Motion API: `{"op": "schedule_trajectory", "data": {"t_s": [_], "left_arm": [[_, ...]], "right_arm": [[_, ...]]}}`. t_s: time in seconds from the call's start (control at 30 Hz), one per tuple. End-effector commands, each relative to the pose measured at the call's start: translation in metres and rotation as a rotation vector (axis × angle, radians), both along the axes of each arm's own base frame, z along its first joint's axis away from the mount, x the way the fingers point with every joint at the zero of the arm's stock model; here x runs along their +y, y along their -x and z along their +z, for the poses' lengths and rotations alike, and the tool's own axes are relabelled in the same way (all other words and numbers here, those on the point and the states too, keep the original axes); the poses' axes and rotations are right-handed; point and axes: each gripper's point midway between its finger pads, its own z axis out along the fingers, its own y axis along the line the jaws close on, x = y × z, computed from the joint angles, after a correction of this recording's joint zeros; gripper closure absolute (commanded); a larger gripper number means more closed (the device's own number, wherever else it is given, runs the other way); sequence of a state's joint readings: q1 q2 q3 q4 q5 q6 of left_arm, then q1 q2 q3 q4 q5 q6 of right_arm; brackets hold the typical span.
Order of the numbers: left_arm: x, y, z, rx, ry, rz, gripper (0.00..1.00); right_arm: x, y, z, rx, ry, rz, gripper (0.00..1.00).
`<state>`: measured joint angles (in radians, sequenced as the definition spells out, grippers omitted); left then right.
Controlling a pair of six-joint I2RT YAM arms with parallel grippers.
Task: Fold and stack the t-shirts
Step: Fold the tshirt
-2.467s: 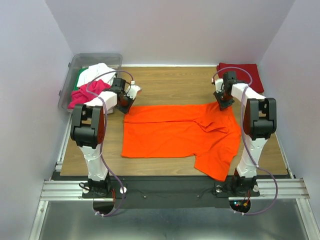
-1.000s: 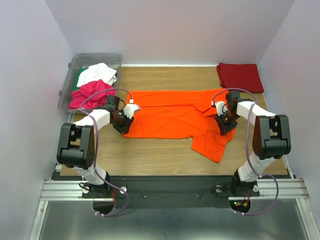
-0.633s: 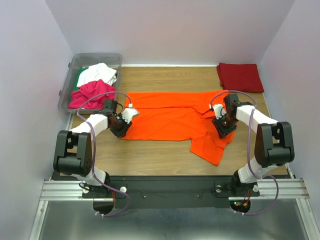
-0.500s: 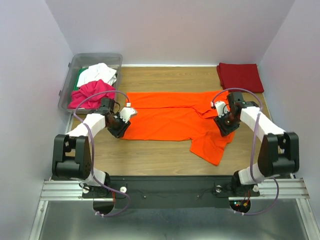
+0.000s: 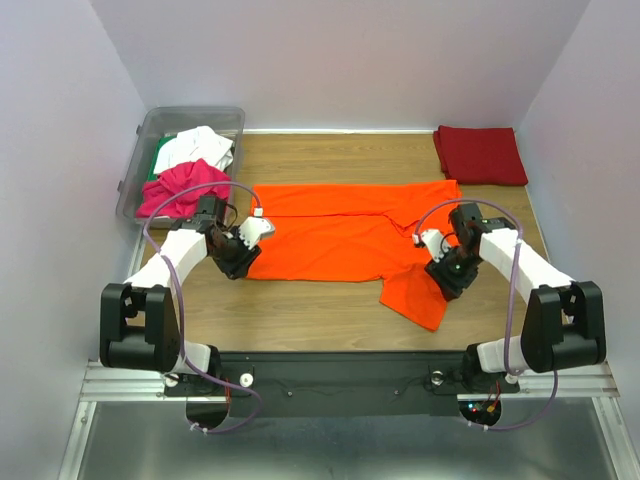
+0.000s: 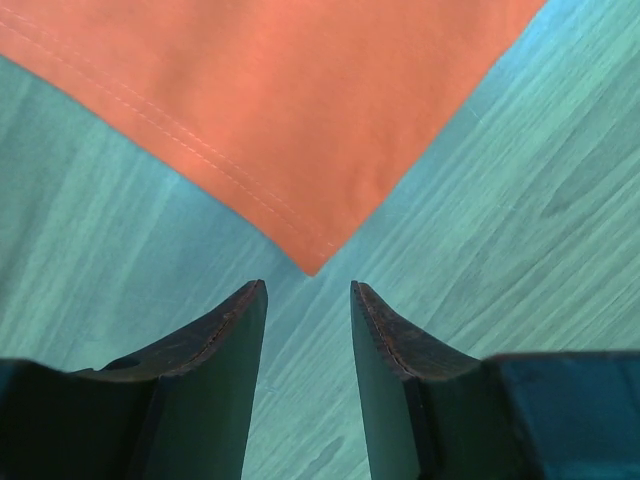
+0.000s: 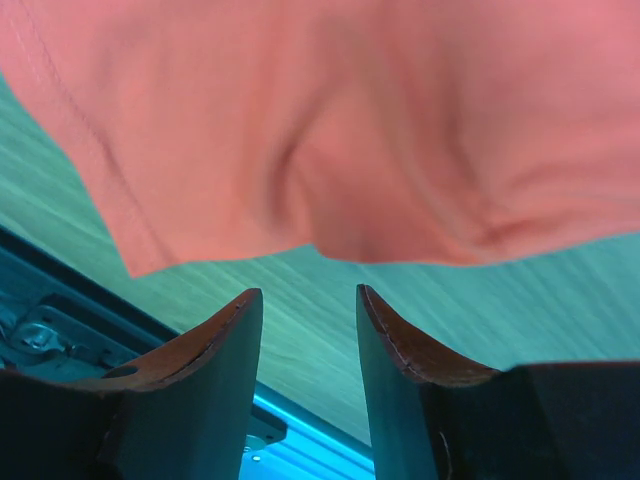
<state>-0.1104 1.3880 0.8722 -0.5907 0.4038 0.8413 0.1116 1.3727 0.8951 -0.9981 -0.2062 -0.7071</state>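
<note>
Both hands have let go and backed toward the near side of the orange t-shirt [image 5: 340, 235] over the last second. Compared with a couple of seconds ago, it now lies farther from the arms, as a long flat band on the surface [image 5: 320, 160].

We see the left hand [image 6: 307, 290] with its jaws parted and nothing between them, just off the shirt's near left corner. The right hand [image 7: 308, 295] is likewise parted and empty, above the loose flap at the shirt's near right corner, which looks rumpled in the wrist view.

We judge that one lay-down is finished and the shirt is released, but that trailing flap needs tucking or smoothing before the next fold.

Beyond the shirt's far right corner sits the folded dark red t-shirt [image 5: 480, 153]. Off its far left corner, the clear bin [image 5: 190, 118] holds the magenta [image 5: 178, 188] and white [image 5: 195, 145] ones.
</note>
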Motion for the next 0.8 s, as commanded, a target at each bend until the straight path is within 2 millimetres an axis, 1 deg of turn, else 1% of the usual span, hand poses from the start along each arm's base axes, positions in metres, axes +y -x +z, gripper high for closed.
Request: {"op": "schedule_trajectory", "data": {"t_s": [0.0,0.07,0.17,0.2,0.23,0.3,0.33,0.37,0.4,0.43,0.47,0.53,0.57,0.63,0.67,0.73,0.77], "left_arm": [[-0.004,0.015,-0.003,0.019,0.018,-0.035,0.49],[-0.004,0.015,-0.007,0.021,0.014,-0.041,0.48],[-0.004,0.015,-0.013,0.020,0.008,-0.041,0.48],[-0.004,0.015,-0.014,0.021,0.006,-0.043,0.48],[-0.004,0.013,-0.014,0.011,0.007,-0.042,0.48],[-0.005,0.014,-0.018,0.021,0.004,-0.047,0.48],[-0.006,0.013,-0.020,0.020,0.004,-0.046,0.48],[-0.006,0.013,-0.021,0.023,0.004,-0.046,0.48],[-0.007,0.014,-0.024,0.030,0.002,-0.046,0.48],[-0.007,0.012,-0.024,0.021,0.001,-0.045,0.48],[-0.006,0.013,-0.029,0.033,-0.009,-0.035,0.48],[-0.005,0.011,-0.034,0.026,-0.018,-0.030,0.48],[-0.004,0.012,-0.038,0.037,-0.024,-0.030,0.49],[-0.003,0.013,-0.043,0.047,-0.026,-0.034,0.50],[-0.003,0.017,-0.046,0.057,-0.030,-0.038,0.50],[-0.001,0.018,-0.050,0.055,-0.040,-0.039,0.53],[0.000,0.020,-0.052,0.060,-0.044,-0.041,0.56]], "right_arm": [[0.001,-0.008,-0.009,-0.053,0.025,0.011,0.51],[0.001,-0.013,-0.017,-0.066,0.032,0.003,0.51],[0.005,-0.015,-0.022,-0.068,0.027,0.001,0.51],[0.005,-0.012,-0.026,-0.058,0.029,0.001,0.52],[0.006,-0.011,-0.029,-0.057,0.033,0.002,0.52],[0.007,-0.011,-0.036,-0.052,0.041,0.004,0.53],[0.006,-0.007,-0.042,-0.034,0.048,0.000,0.53],[0.006,-0.007,-0.045,-0.035,0.049,-0.002,0.55],[0.005,-0.004,-0.052,-0.012,0.054,-0.005,0.56],[0.005,-0.002,-0.055,-0.003,0.055,-0.006,0.58],[0.005,0.001,-0.059,0.008,0.055,-0.013,0.60],[0.005,0.006,-0.064,0.032,0.056,-0.018,0.66],[0.005,0.008,-0.066,0.041,0.056,-0.022,0.76],[0.006,0.008,-0.063,0.028,0.052,-0.030,0.84],[0.005,0.006,-0.060,0.015,0.054,-0.031,0.92],[0.003,0.002,-0.055,-0.008,0.063,-0.036,0.98],[0.003,0.004,-0.051,-0.010,0.062,-0.034,0.99]]}}
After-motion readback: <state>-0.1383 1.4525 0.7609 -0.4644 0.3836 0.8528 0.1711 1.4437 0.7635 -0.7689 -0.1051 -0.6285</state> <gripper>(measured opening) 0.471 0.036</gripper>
